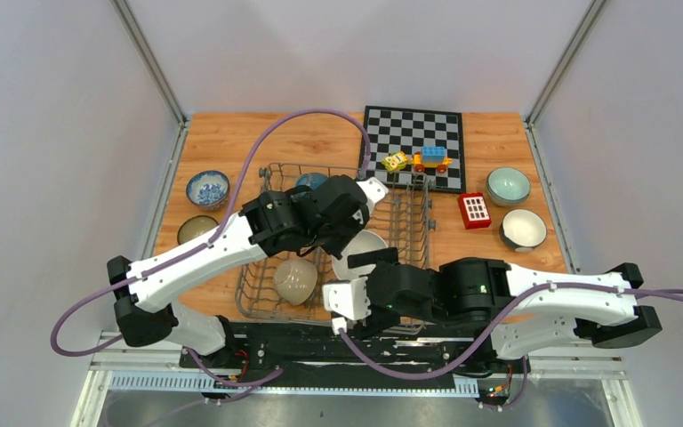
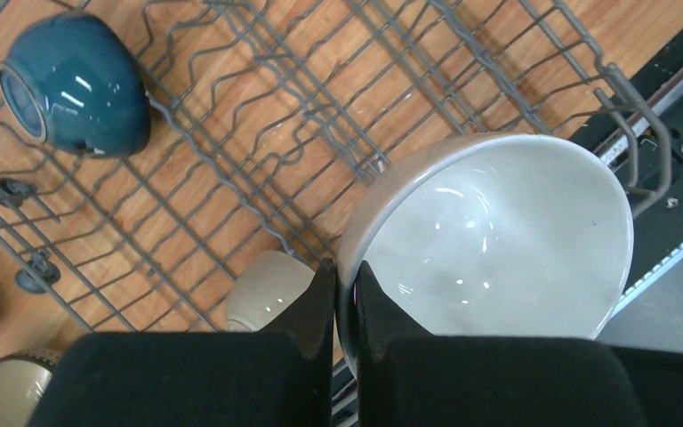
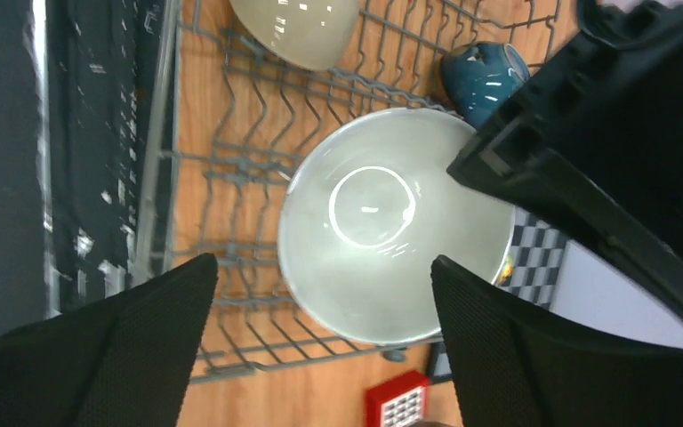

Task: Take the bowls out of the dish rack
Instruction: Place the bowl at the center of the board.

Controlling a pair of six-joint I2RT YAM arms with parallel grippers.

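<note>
The grey wire dish rack [image 1: 406, 233] stands mid-table. My left gripper [image 1: 352, 233] is shut on the rim of a pale white bowl [image 1: 365, 246] over the rack's right half; in the left wrist view one of the fingers [image 2: 320, 298] is outside the bowl [image 2: 498, 240] and the other inside. My right gripper [image 3: 320, 260] is open just short of that bowl [image 3: 391, 222], touching nothing. A beige bowl [image 1: 295, 279] and a teal bowl [image 1: 311, 181] lie in the rack.
On the table stand a blue-patterned bowl [image 1: 207, 189] and a beige bowl [image 1: 196, 229] at the left, and a celadon bowl [image 1: 508, 186] and a white-inside bowl [image 1: 523, 229] at the right. A chessboard [image 1: 413, 142] with toy blocks [image 1: 427, 160] lies behind; a red block [image 1: 474, 210] lies beside the rack.
</note>
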